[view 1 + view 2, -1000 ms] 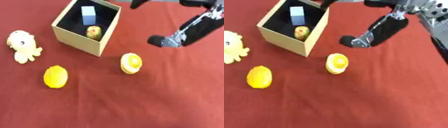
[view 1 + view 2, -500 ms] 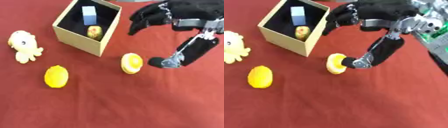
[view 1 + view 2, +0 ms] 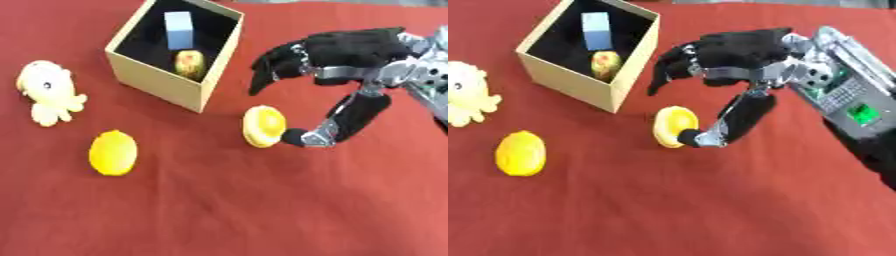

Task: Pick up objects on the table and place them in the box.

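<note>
Since a second ago the right hand (image 3: 350, 50) has come down from the upper right toward the table and now hangs over the yellow disc-shaped piece (image 3: 263, 126), thumb tip touching or just beside its right edge, fingers (image 3: 267, 70) curved above and apart from it; not closed on it. Disc itself unmoved, on the red tablecloth (image 3: 262, 210) just right of the cardboard box (image 3: 157, 80). Box open-topped, holds a pale blue block (image 3: 178, 29) upright at the back and a small yellow-red fruit (image 3: 190, 62) in front of it. Lemon (image 3: 113, 152) lies well left of the disc. Cream octopus toy (image 3: 48, 97) sits left of the box.
</note>
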Controlling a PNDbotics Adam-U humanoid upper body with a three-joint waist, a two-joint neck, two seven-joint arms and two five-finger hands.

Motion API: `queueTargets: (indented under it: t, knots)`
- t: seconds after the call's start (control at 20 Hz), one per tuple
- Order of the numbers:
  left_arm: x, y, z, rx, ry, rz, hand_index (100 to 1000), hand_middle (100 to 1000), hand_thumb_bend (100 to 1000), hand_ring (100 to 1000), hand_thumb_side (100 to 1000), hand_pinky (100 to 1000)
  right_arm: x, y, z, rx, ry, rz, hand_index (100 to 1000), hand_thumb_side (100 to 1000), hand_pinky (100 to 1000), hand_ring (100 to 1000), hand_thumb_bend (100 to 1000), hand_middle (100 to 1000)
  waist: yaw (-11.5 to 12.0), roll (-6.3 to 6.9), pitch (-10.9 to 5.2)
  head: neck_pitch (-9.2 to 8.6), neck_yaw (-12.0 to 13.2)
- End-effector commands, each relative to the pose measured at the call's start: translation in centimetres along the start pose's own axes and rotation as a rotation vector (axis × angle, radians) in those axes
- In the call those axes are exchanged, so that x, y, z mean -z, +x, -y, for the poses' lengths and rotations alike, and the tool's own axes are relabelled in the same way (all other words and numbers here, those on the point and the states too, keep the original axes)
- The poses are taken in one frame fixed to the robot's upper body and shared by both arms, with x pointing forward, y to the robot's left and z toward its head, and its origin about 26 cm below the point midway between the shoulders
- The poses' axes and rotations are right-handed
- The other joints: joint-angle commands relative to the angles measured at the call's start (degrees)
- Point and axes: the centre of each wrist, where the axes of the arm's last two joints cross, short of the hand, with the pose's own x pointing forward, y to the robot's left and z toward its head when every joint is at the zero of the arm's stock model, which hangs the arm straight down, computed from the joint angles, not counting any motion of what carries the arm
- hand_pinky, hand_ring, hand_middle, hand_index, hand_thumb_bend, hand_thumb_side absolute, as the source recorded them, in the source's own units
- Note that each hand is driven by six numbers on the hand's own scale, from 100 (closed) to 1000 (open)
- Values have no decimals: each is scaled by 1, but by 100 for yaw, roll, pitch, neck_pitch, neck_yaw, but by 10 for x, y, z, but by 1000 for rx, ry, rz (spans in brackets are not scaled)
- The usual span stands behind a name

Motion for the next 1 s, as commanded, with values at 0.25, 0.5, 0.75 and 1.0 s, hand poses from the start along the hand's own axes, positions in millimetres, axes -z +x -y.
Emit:
queueTargets:
  t: [0.25,0.5,0.75,1.0]
  knots:
    - [4,5,0,-9,-10,22,897,801,305,770,716,769,6,-24,-22,20,63,-74,885,462,874,962,321,826,35,45,-78,-20,-28]
    - [4,5,1,-11,-9,20,897,805,302,771,719,769,9,-34,-35,40,105,-86,886,466,876,963,329,825,45,55,-65,-19,-31]
    - [4,5,1,-13,-11,18,897,807,301,771,720,769,12,-43,-43,50,129,-109,884,452,873,958,340,815,44,65,-61,-39,-46]
    - [3,5,2,-16,-12,14,897,808,299,771,722,768,16,-49,-49,57,118,-122,864,416,862,934,320,761,40,74,-56,-58,-63]
